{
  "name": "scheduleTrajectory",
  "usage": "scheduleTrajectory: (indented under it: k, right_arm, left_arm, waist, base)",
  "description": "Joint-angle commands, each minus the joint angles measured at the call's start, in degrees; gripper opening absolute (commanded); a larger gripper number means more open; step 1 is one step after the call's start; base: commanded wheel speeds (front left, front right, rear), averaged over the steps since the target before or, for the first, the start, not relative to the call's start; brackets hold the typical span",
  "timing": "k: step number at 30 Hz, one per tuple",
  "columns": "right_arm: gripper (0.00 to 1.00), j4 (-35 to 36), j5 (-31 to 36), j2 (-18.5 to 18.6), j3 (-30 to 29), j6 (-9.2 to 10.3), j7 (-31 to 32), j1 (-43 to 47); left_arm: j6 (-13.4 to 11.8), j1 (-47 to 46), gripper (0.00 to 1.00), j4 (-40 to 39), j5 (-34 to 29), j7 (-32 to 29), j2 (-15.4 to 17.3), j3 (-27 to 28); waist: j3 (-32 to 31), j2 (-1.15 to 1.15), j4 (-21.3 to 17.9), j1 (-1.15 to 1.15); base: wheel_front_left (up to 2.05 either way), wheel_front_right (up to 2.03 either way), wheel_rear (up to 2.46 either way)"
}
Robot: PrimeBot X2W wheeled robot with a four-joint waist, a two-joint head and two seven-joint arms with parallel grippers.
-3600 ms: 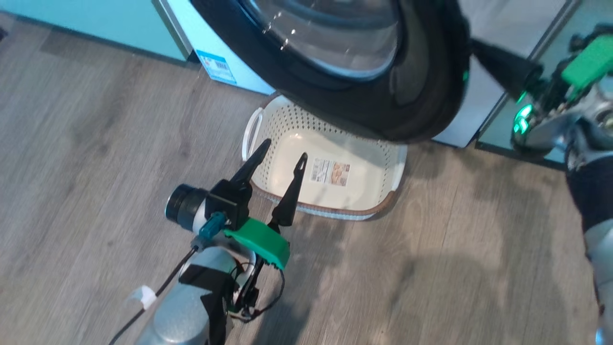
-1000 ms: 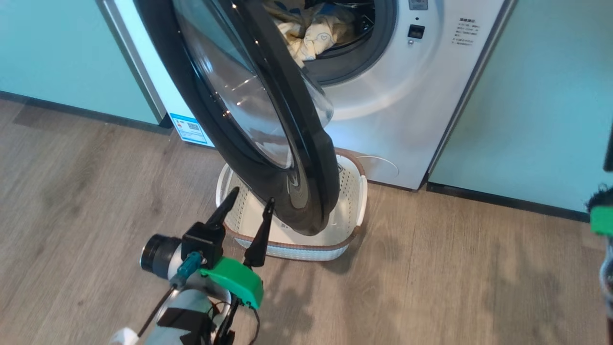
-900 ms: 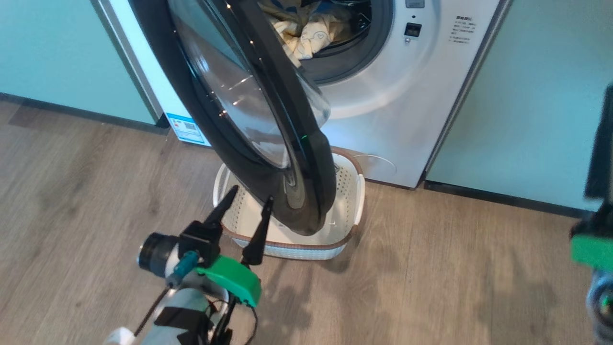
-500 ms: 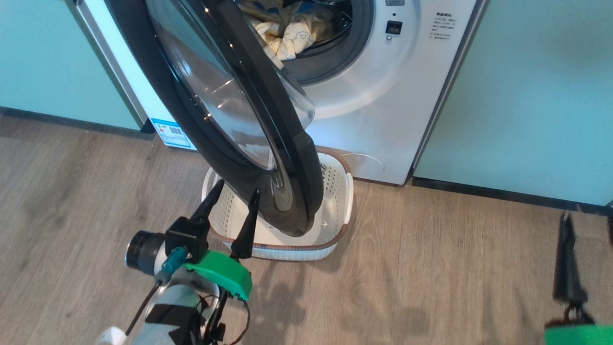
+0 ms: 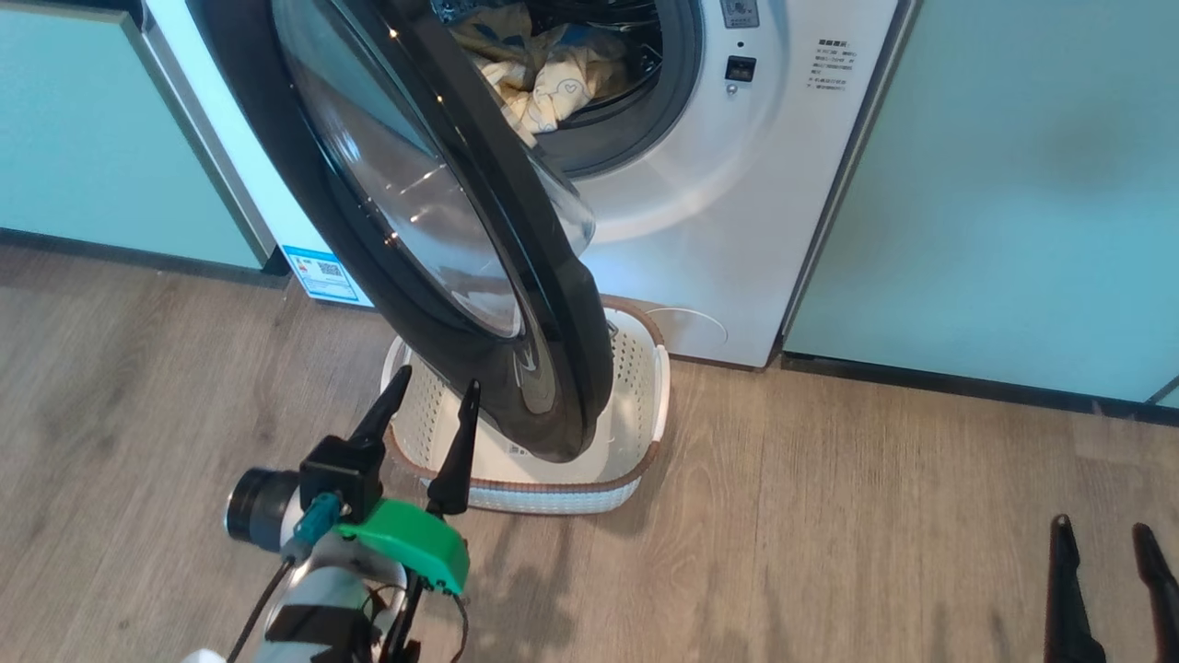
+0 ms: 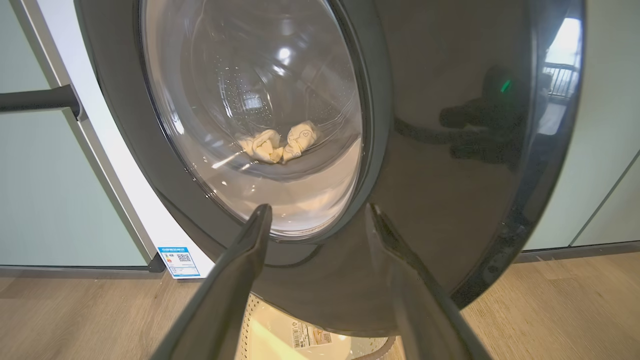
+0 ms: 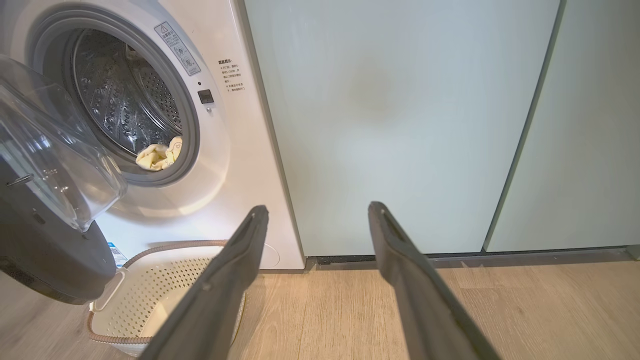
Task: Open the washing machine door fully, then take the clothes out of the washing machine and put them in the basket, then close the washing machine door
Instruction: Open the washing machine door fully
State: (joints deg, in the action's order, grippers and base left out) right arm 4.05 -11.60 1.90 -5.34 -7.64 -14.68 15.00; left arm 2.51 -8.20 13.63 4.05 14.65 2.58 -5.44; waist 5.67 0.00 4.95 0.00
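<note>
Spread wide, empty: left gripper (image 5: 439, 376) and right gripper (image 5: 1103, 525) over matte wood-grain floor (image 5: 829, 516). Beyond the left, glossy black-rimmed washing machine door (image 5: 553, 378) ajar above the perforated basket (image 5: 543, 493); cream clothes (image 5: 543, 87) bunched inside the white washing machine (image 5: 737, 221), between pale green cabinet panels (image 5: 1013, 184).

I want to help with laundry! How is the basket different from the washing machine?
The washing machine is big and tall; the basket is small and low, on the floor before it. The washing machine holds the clothes; no clothes show in the basket. The washing machine has a round door, swung open; the basket has no lid. Both are white, and the drum and the basket's sides have little holes.
</note>
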Motion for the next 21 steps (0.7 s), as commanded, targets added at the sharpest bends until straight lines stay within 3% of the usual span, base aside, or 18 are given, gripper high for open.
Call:
scheduleTrajectory:
  k: [1, 21]
  right_arm:
    - [1.00, 1.58, -0.18, 1.00, 0.73, 0.15, -0.31, -0.87]
    - [1.00, 1.98, -0.29, 0.99, 1.34, 0.15, -0.31, -1.23]
  left_arm:
    - [-0.20, -1.32, 1.00, -2.17, -0.58, 0.35, 0.91, 2.53]
    - [-0.03, -1.07, 1.00, -1.93, -0.69, 0.35, 0.67, 2.61]
  waist:
    - [-0.07, 0.00, -0.04, 0.00]
    - [0.04, 0.00, -0.36, 0.00]
  base:
    - [0.00, 0.00, 0.00]
    - [0.00, 0.00, 0.00]
